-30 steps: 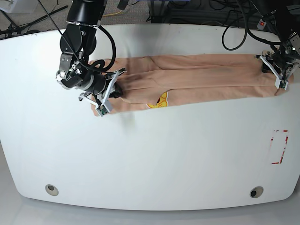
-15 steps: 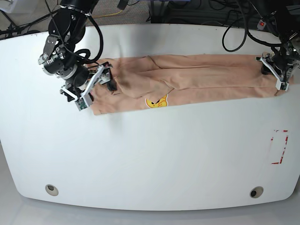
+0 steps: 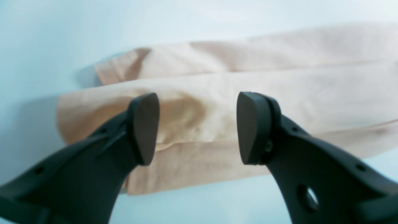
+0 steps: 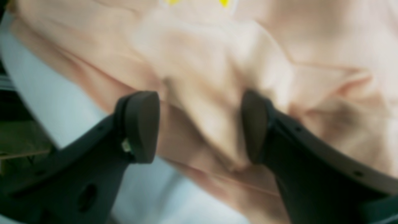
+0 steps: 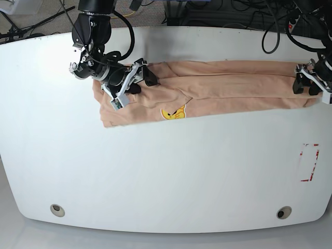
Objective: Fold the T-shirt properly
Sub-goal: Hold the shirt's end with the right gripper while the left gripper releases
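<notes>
White glossy table | T-shirt: soft peach knit, long creased band

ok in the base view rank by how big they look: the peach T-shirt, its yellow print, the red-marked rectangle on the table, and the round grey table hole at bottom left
1. Peach T-shirt
2. Red-marked rectangle
3. Yellow print, though partly folded under, so only roughly comparable with the rectangle
4. Round grey hole

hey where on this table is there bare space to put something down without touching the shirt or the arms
The wide white stretch of table in front of the T-shirt is bare, bounded by the shirt's near edge, the red-marked rectangle and the two round holes near the front rim. The far strip is crowded: shirt, right gripper and left gripper.
</notes>
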